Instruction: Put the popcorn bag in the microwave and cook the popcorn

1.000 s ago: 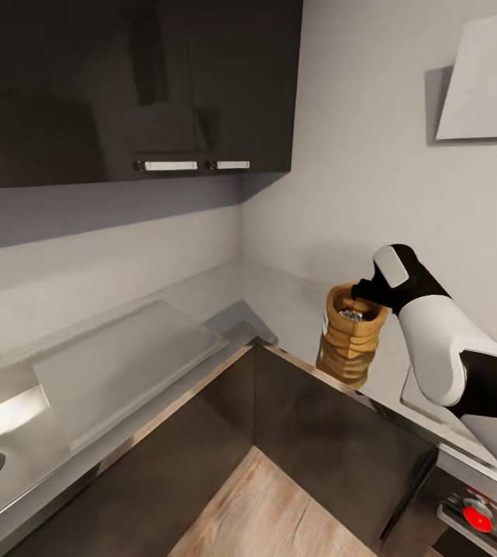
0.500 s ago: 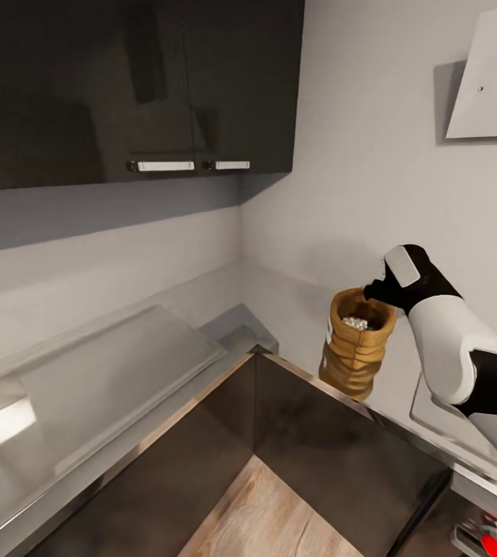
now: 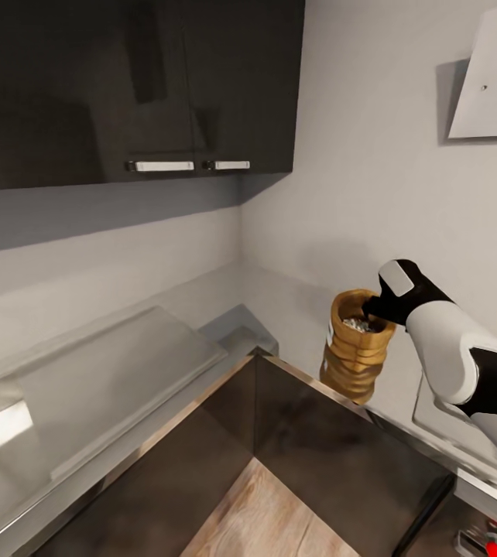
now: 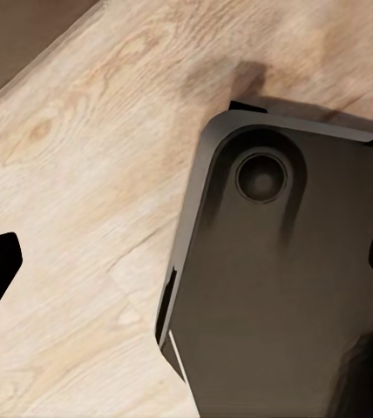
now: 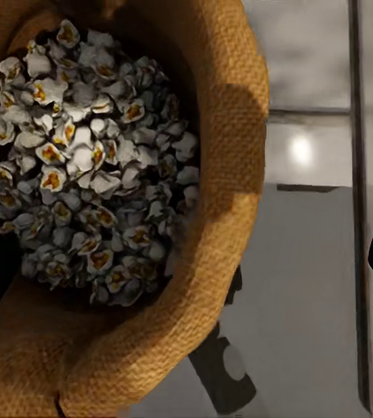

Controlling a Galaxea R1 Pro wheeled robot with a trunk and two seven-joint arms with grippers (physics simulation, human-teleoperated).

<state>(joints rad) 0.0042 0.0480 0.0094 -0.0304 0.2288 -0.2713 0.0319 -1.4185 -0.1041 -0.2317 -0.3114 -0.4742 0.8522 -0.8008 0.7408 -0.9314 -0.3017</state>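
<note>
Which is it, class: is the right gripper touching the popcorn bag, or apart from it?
Touching. In the head view the right gripper meets the rim of the popcorn bag; the right wrist view shows that rim between its fingers.

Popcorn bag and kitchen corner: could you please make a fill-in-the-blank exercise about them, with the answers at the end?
1. The popcorn bag has its rim between the open fingers of the robot's ____ gripper.
2. Inside the bag, the popcorn looks white with ____ centres.
3. The upper cabinets are ____ in colour.
4. The floor in the left wrist view is made of ____.

Missing words: right; orange; black; wood
</note>
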